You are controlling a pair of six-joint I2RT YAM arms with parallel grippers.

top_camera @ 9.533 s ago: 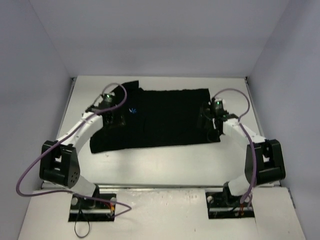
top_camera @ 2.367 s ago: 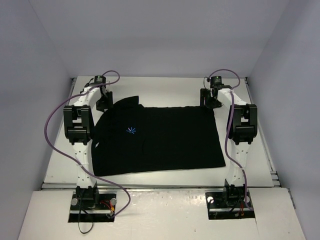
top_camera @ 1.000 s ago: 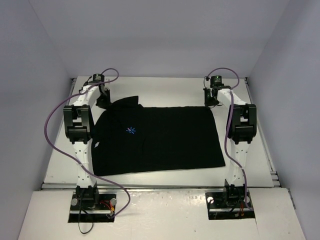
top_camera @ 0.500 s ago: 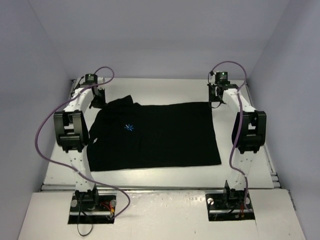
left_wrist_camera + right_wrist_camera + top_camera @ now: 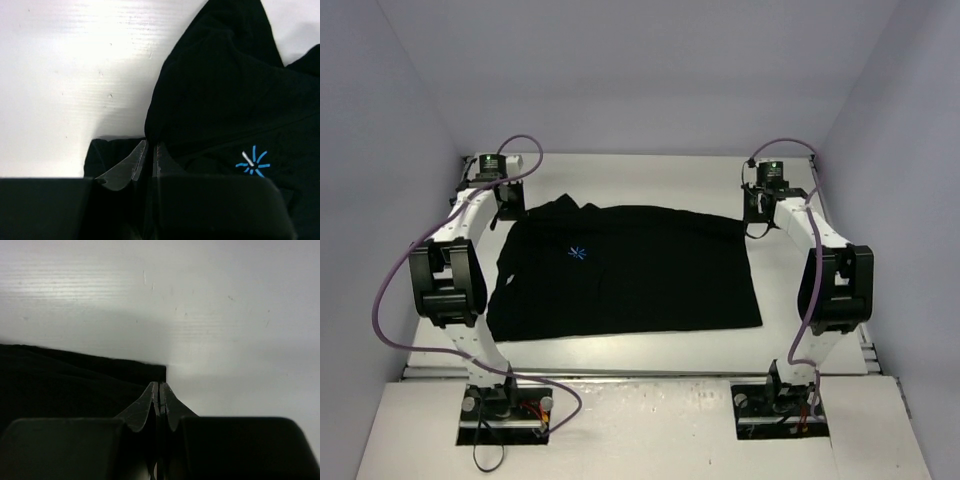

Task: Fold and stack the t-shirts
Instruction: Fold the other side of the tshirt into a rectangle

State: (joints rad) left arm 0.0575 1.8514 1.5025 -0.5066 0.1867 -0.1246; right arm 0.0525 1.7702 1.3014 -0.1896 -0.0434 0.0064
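Left gripper (image 5: 508,207) and right gripper (image 5: 757,222), top view, each clamped on a far corner of the black t-shirt (image 5: 640,275), have swung wider, far edge bowed across the table (image 5: 650,170); left wrist, jaws shut on cloth near logo (image 5: 252,162); right wrist, shut on corner; fold likely next.

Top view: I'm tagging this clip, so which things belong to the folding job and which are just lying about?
Job: black t-shirt; left fingers and right fingers, both pinching its far edge.
Lying about: purple cables, white table.
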